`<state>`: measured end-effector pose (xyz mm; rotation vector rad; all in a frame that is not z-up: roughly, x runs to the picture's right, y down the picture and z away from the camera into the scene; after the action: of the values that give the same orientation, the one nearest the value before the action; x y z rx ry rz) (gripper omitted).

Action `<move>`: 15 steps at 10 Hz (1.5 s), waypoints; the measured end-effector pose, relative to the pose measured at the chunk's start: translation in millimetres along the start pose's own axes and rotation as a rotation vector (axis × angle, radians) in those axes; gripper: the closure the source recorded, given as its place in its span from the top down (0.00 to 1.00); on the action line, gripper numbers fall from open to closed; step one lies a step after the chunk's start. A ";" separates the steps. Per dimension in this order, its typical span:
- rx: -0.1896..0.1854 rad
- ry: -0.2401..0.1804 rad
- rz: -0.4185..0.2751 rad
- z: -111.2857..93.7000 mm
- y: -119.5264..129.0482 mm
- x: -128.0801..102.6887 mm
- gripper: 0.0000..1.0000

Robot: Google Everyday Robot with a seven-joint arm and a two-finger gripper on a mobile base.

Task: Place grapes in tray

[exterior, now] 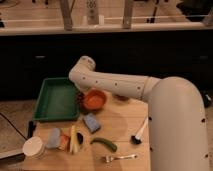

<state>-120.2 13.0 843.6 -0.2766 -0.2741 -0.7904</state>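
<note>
The dark green tray (55, 100) lies at the table's back left with nothing in it. A small dark reddish cluster, the grapes (79, 98), shows in the gap between the tray's right rim and the orange bowl (95, 99). My white arm (115, 82) reaches in from the right and bends down at its elbow just above that gap. My gripper is hidden behind the arm's end there, shut. Whether it touches or holds the grapes cannot be told.
On the wooden table (122, 120) lie a blue piece (91, 121), a green pepper (104, 143), a fork (120, 157) and a black-headed brush (138, 134). At the front left are a white cup (34, 147), a yellow piece (73, 139) and a smooth dark oval (80, 137).
</note>
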 end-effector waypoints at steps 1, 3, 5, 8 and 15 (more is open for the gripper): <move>0.001 -0.004 -0.004 1.2 -0.2 -0.5 0.02; 0.002 -0.016 -0.022 5.2 -2.0 -2.2 0.02; 0.004 -0.025 -0.034 8.3 -2.8 -2.9 0.02; 0.006 -0.039 -0.061 14.6 -6.2 -5.0 0.02; 0.007 -0.071 -0.131 27.3 -12.8 -14.9 0.02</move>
<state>-143.2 23.6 865.7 -0.2829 -0.3641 -0.9099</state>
